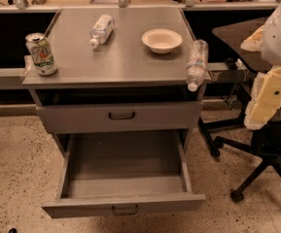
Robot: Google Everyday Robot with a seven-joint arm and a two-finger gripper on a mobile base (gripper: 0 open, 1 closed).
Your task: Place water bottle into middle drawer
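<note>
One slim clear plastic water bottle (197, 62) lies at the right edge of the grey cabinet top (130, 57). The lowest grey metal drawer (81, 205) is open at lower centre. The cream gripper (269, 98) is at far right; I cannot tell its state.

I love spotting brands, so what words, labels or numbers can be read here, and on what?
"7": what seems to show on the soda can; the rest is blurred.
Water bottle label: too blurred to read.
Other bottle label: too blurred.
Gripper, at the right beside the cabinet: no text seen.
</note>
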